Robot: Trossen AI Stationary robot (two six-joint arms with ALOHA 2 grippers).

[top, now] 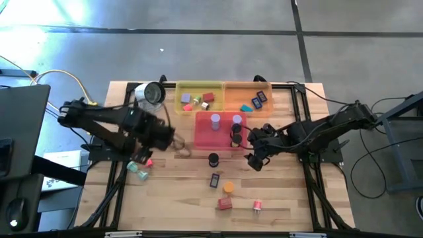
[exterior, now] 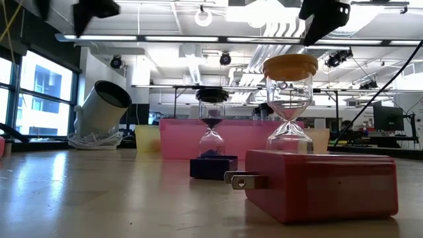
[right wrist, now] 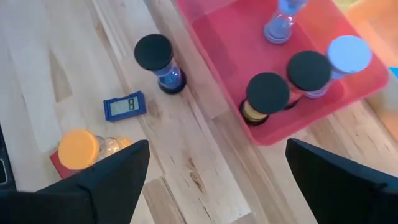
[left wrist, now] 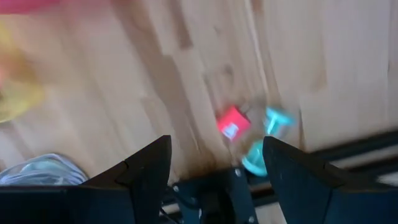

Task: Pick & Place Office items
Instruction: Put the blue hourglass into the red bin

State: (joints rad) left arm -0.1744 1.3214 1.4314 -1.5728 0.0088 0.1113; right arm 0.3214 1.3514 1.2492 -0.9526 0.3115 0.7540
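Hovering near the surface's left edge, the left hand is partly spread, empty, above a red block and teal timer. Open wood mid-surface holds a black-capped timer. Right hand gapes wide, empty, beside the pink tray.

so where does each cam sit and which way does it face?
High: overhead, straight down; arms on either side of the pink tray.
Low: table height, level into the room; red block nearest, arm parts at the top.
Left wrist: down past the open left gripper at a teal sand timer.
Right wrist: down past the open right gripper at the tray.
Shared: the black-capped sand timer also shows in low.
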